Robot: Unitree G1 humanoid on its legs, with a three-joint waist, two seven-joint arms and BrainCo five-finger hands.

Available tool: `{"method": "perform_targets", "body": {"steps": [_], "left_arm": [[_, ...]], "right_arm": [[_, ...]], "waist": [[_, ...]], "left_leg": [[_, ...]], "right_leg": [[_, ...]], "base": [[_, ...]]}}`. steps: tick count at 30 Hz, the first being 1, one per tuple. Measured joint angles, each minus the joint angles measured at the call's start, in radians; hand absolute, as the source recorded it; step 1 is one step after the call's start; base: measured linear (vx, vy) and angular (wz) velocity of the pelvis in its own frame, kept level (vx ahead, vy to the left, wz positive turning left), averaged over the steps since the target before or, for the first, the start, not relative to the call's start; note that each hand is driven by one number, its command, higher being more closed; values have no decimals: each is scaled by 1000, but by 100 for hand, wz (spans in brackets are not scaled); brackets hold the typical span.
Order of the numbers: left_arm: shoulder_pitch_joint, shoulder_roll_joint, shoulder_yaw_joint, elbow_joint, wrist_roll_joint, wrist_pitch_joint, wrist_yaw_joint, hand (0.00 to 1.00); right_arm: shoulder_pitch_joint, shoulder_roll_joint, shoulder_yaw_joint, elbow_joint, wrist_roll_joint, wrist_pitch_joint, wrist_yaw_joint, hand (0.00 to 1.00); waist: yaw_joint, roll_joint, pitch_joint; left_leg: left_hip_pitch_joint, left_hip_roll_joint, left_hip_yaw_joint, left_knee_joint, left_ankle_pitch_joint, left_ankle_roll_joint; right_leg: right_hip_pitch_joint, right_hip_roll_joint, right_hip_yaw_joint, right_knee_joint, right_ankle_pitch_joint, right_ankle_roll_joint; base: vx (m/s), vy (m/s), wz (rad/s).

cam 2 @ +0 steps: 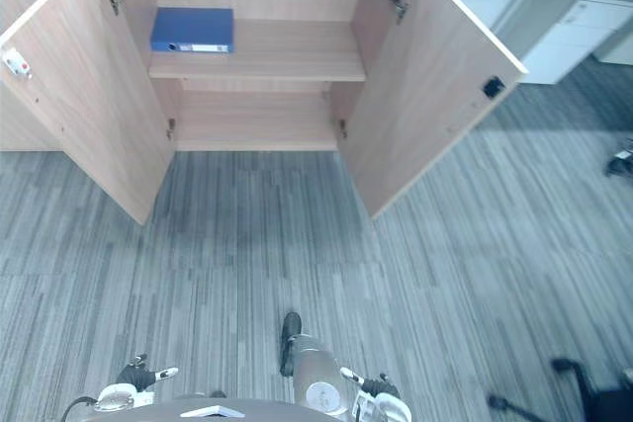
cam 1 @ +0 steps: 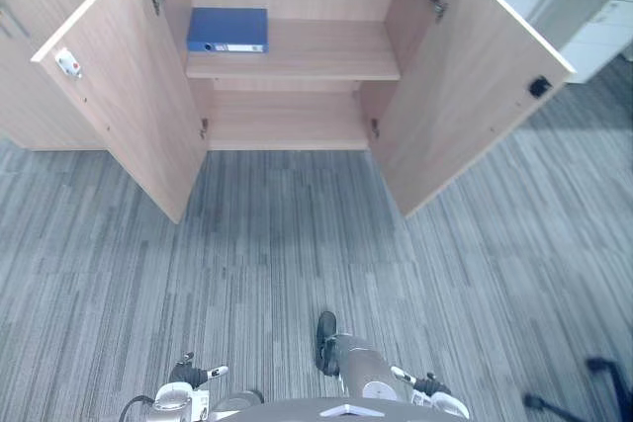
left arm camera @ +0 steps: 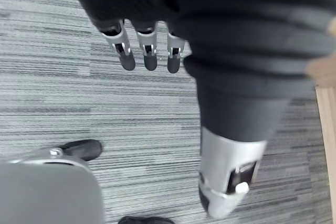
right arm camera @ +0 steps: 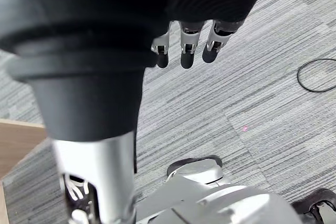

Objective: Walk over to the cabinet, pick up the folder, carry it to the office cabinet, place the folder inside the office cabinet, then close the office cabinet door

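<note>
Blue folder (cam 1: 227,30) lying flat on upper shelf of wooden cabinet (cam 1: 336,56), toward left end of shelf, labelled spine facing out. All 2 cabinet doors swung wide: left door (cam 1: 129,76), right door (cam 1: 465,86). Grey striped carpet (cam 1: 297,244) in front of cabinet. White drawer unit (cam 1: 603,37) beyond cabinet's right side. Well short of cabinet, left hand (left arm camera: 149,45) hanging over carpet, fingers straight, grasping nothing. Same for right hand (right arm camera: 188,45): fingers extended, empty.
</note>
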Motion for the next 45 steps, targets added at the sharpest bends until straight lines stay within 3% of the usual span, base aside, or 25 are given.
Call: {"method": "perform_targets", "body": {"steps": [2, 4, 7, 9, 12, 14, 15, 16, 17, 18, 19, 20, 23, 24, 26, 29, 30, 32, 33, 34, 37, 39, 41, 44, 45], "left_arm": [[-7, -31, 44, -19, -5, -9, -1, 0], [-9, -85, 107, -61, -13, -17, -3, 0], [-27, -99, 123, -86, -31, -23, -2, 0], [-34, -98, 122, -92, -31, -26, -2, 0], [-32, -112, 125, -115, -31, -28, -1, 0], [-35, -114, 123, -119, -31, -29, -1, 0], [-33, -116, 122, -117, -31, -29, -1, 0], [-33, -115, 123, -116, -31, -29, -1, 0], [-27, -106, 126, -115, -31, -28, -2, 0], [-26, -100, 126, -111, -31, -28, -2, 0], [-26, -97, 126, -110, -31, -27, -1, 0], [-26, -89, 121, -99, -31, -27, -2, 0], [-27, -78, 105, -77, -31, -18, -2, 0], [-25, -74, 98, -71, -31, -16, -1, 0], [-27, -76, 94, -71, -32, -15, -1, 0], [-35, -94, 96, -71, -41, -16, -1, 0], [-41, -99, 98, -69, -42, -16, 0, 0], [-36, -105, 106, -59, -48, -17, 0, 0], [-41, -109, 125, -55, -48, -18, -1, 0], [-45, -138, 149, -39, -48, -20, -1, 0], [-51, -172, 169, -41, -48, -22, -1, 0], [-63, -175, 183, -47, -49, -23, -3, 0], [-62, -177, 181, -62, -50, -29, -2, 0], [-62, -177, 182, -75, -50, -29, -2, 0], [-63, -177, 183, -80, -49, -29, -2, 0]], "right_arm": [[2, -5, 1, -24, 0, -1, -1, 0], [5, -9, 4, -63, 1, -2, -3, 0], [3, 12, 17, -92, 14, -14, -4, 0], [-5, 29, 33, -111, 22, -18, -5, 0], [-18, 42, 31, -113, 24, -17, -16, 0], [-19, 48, 20, -111, 40, -17, -25, 0], [-19, 50, 10, -105, 41, -18, -27, 0], [-19, 51, 10, -100, 41, -17, -27, 0], [-5, 74, 10, -99, 41, -14, -27, 0], [2, 78, 8, -98, 39, -13, -25, 0], [3, 82, 7, -101, 36, -14, -24, 0], [4, 89, 5, -100, 36, -14, -22, 0], [4, 90, 5, -106, 28, -15, -22, 0], [5, 88, 7, -113, 15, -16, -21, 0], [7, 93, 9, -132, 8, -18, -18, 0], [1, 91, 8, -142, 8, -23, -15, 0], [-1, 89, 8, -144, 9, -24, -14, 0], [0, 91, 8, -141, 9, -25, -15, 0], [0, 94, -2, -138, 16, -25, -12, 0], [-12, 69, 0, -135, 8, -23, -13, 0], [-13, 51, -3, -134, 9, -23, -12, 0], [-10, 45, 6, -123, 9, -21, -14, 0], [-8, 44, 8, -99, 12, -21, -14, 0], [-2, 48, 9, -99, 15, -18, -14, 0], [3, 48, 9, -99, 20, -18, -15, 0]], "waist": [[7, 21, -6], [15, 43, 6], [42, 27, 16], [45, 24, 14], [59, 32, 12], [73, 28, 11], [76, 28, 3], [79, 24, 1], [86, -6, -29], [85, -22, -38], [85, -30, -42], [89, -41, -41], [81, -40, -35], [70, -39, -32], [65, -41, -33], [44, -37, -30], [38, -35, -29], [33, -40, -31], [30, -48, -35], [40, 6, -38], [32, 48, -35], [41, 39, -26], [49, 35, -25], [52, 27, -29], [59, 26, -28]], "left_leg": [[-91, 29, 16, 193, 4, -25], [-267, 125, 60, 647, 10, -22], [-376, 220, 117, 890, -9, -1], [-460, 234, 155, 869, -18, 15], [-533, 207, 232, 649, -20, 24], [-547, 154, 229, 443, 17, 20], [-545, 123, 210, 321, 70, 34], [-542, 111, 199, 308, 118, 58], [-520, 63, 205, 314, 160, 98], [-510, 54, 226, 314, 141, 103], [-498, 47, 239, 315, 128, 106], [-444, 32, 258, 308, 110, 116], [-322, 13, 267, 273, 46, 121], [-255, 12, 266, 262, 32, 126], [-193, 11, 258, 216, 32, 126], [-101, 19, 232, 135, 39, 115], [-74, 26, 215, 115, 39, 114], [-43, 27, 190, 87, 39, 72], [-9, 25, 156, 69, 14, 24], [4, 70, 156, 68, 17, 5], [-35, 124, 128, 208, 28, -10], [-166, 202, 111, 544, 33, -21], [-214, 241, 184, 632, 18, 0], [-269, 240, 249, 544, 11, 12], [-299, 219, 248, 441, 12, 13]], "right_leg": [[29, 9, -15, -19, -36, -19], [137, 47, -22, -83, -59, -44], [272, 76, -10, -118, -107, -67], [309, 80, 4, -145, -137, -65], [378, 73, 25, -198, -149, -39], [411, 59, 42, -223, -165, -12], [426, 50, 53, -237, -181, 13], [438, 44, 64, -240, -191, 26], [452, -6, 99, -222, -228, 67], [445, -23, 106, -195, -234, 78], [429, -35, 114, -152, -237, 83], [371, -62, 129, 35, -235, 89], [225, -111, 129, 453, -182, 156], [151, -125, 118, 624, -198, 144], [77, -124, 87, 684, -221, 118], [-16, -108, 17, 514, -272, 64], [-28, -93, 9, 367, -262, 53], [-11, -80, 30, 103, -146, 42], [1, -78, 43, 49, -5, 17], [12, -55, 17, 80, -43, 7], [71, -35, -33, 79, -102, -12], [176, -12, -60, 19, -123, -22], [262, 3, -67, -40, -127, -26], [302, 4, -58, -79, -131, -17], [309, 1, -40, -84, -133, -6]], "base": [[510, -297, 29], [465, -269, 10], [384, -195, -18], [264, -96, -19], [335, 35, -19], [325, 136, -26], [288, 158, -29], [527, 305, -53], [507, 272, -50], [535, 256, -50], [505, 213, -40], [474, 212, -37], [464, 174, -16], [395, 66, 7], [339, 21, 21], [408, -78, 39], [381, -207, 47], [485, -284, 63], [407, -249, 51], [379, -251, 49], [318, -250, 44], [271, -231, 28], [238, -117, -7], [160, -9, -14], [170, 105, -26]]}}
